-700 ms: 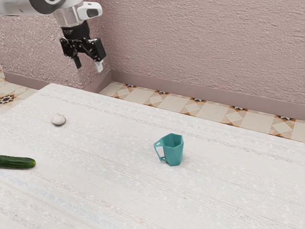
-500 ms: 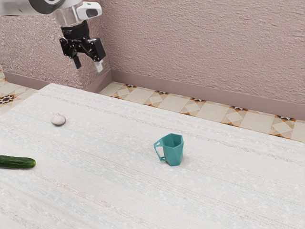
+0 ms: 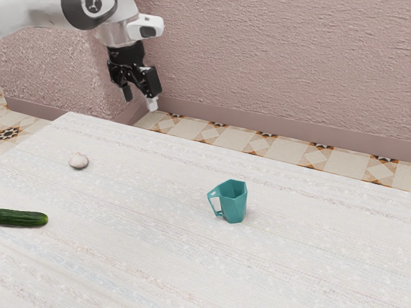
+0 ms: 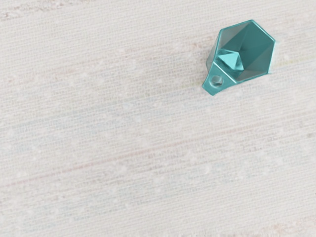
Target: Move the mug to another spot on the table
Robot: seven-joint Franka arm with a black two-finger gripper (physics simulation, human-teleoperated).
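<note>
Approaching is the step in hand: the tool [image 3: 140,97] hangs released and empty, the mug [image 3: 230,200] well below and beyond it on the surface [image 3: 128,256]. Next it must descend onto the mug's rim.

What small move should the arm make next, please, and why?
Probably carry the black two-finger gripper toward the exterior view's right and down, to above the teal faceted mug. The gripper hangs open and high by the wall, far from the mug, which stands upright and untouched on the pale wooden table.
</note>
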